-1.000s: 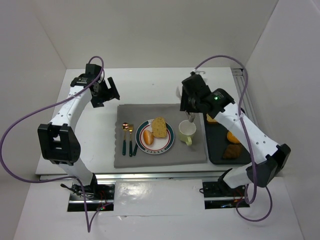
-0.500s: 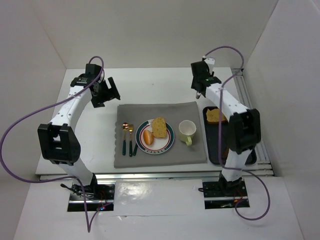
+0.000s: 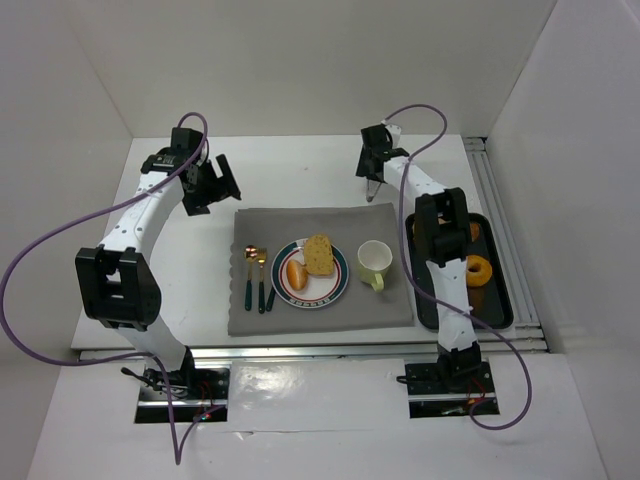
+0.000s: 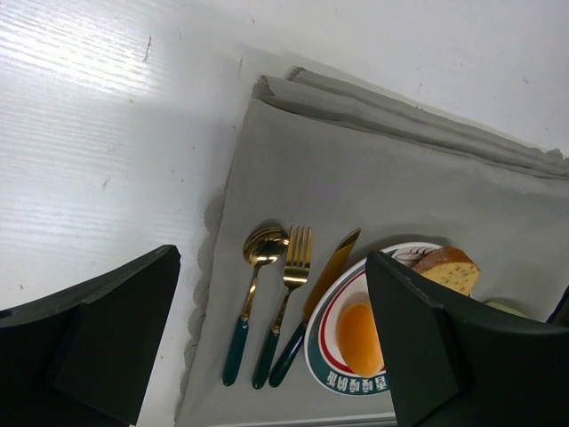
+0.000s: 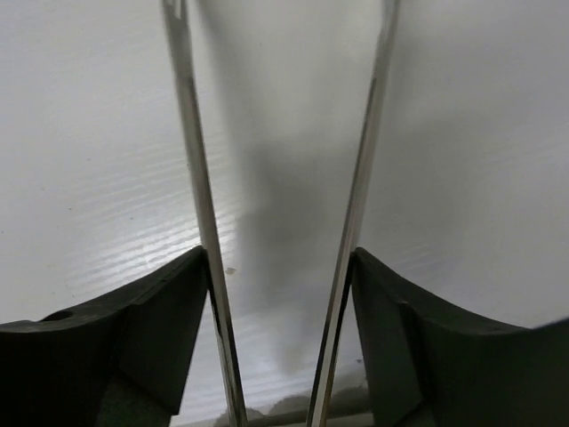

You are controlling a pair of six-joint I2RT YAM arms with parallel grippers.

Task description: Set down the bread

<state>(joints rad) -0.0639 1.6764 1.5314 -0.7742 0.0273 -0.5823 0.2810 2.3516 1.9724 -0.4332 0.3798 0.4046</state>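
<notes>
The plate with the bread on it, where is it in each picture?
Top external: the plate sits in the middle, on the grey mat.
Left wrist: the plate is at the bottom, right of centre.
Right wrist: not in it.
Shared landmark: the grey mat under it, in those two views.

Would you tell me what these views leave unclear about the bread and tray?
Top view: the right arm covers the left side of the tray; contents there hidden.
Left wrist: a finger and the bottom edge cut off the plate.
Right wrist: shows only table.
</notes>
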